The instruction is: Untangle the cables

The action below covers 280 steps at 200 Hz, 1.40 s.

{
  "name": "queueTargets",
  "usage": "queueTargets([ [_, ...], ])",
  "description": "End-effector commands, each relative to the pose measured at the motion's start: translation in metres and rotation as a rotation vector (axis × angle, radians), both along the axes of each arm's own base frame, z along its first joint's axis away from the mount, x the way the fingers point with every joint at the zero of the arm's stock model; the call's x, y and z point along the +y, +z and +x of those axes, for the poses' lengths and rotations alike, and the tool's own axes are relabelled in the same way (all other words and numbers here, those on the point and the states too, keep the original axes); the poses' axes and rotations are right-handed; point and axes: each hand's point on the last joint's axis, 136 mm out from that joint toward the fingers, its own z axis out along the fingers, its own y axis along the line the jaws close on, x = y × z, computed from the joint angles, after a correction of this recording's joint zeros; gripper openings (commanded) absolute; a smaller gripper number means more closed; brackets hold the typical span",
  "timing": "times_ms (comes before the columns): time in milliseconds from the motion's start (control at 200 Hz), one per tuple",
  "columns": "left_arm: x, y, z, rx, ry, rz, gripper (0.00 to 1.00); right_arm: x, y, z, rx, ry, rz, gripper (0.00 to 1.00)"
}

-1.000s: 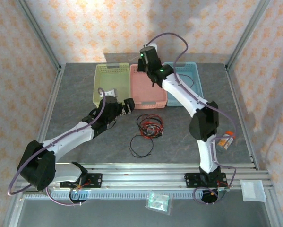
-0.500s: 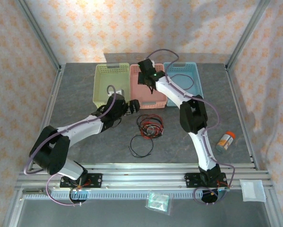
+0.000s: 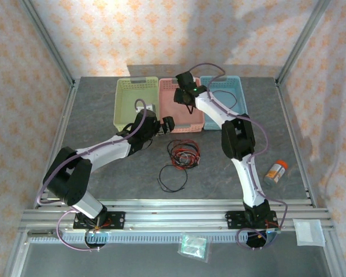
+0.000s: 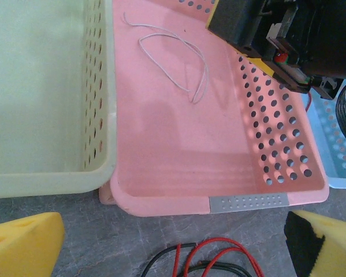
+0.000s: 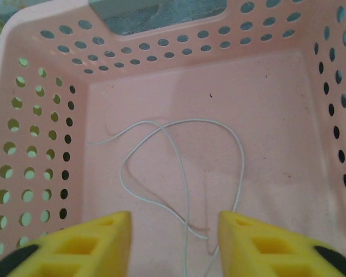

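Grey stone-look bench, patterned walls round it. Thin white wire cable lies loose on floor of pink perforated plastic basket. Right claw just above it, jaws apart, nothing gripped. Left claw spread wide, empty, by basket's near wall, over tangle of black and red cables on bench.

Risks:
- White strand lies under gap of right claw; could snag on lift and get dragged out.
- Left claw may pinch several strands at once, tightening knot and hauling whole bundle.
- Left claw could clip basket wall and shove it.
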Motion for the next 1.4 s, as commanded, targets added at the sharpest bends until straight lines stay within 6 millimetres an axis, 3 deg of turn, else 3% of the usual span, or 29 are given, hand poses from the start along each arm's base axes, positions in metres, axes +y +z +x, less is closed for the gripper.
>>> queueTargets([
  [0,-0.001,0.019,-0.002,-0.031,-0.017,0.015,0.99,-0.003,0.054,-0.004,-0.077,0.007,0.017,0.51],
  [145,-0.004,0.025,-0.02,-0.042,-0.09,0.043,0.99,-0.008,0.086,-0.03,-0.133,0.035,0.011,0.54],
  [310,-0.007,0.016,-0.055,-0.012,-0.18,0.091,0.99,-0.019,0.09,-0.093,-0.187,0.078,0.011,0.55],
  [411,-0.009,0.0,-0.08,0.035,-0.217,0.125,0.98,-0.025,0.084,-0.137,-0.189,0.103,0.026,0.54],
  [551,-0.008,-0.021,-0.112,0.106,-0.246,0.149,0.96,-0.031,0.058,-0.194,-0.129,0.135,0.014,0.54],
  [801,-0.005,-0.045,-0.159,0.22,-0.297,0.18,0.92,-0.041,0.03,-0.26,-0.024,0.127,0.003,0.53],
  [916,-0.003,-0.057,-0.18,0.272,-0.307,0.181,0.9,-0.034,0.032,-0.279,-0.038,0.15,0.053,0.5],
  [1021,-0.005,-0.064,-0.197,0.291,-0.326,0.184,0.81,-0.033,0.029,-0.289,-0.051,0.148,0.087,0.47],
  [1397,0.003,-0.087,-0.221,0.348,-0.346,0.257,0.56,-0.032,0.027,-0.282,-0.069,0.13,0.069,0.46],
])
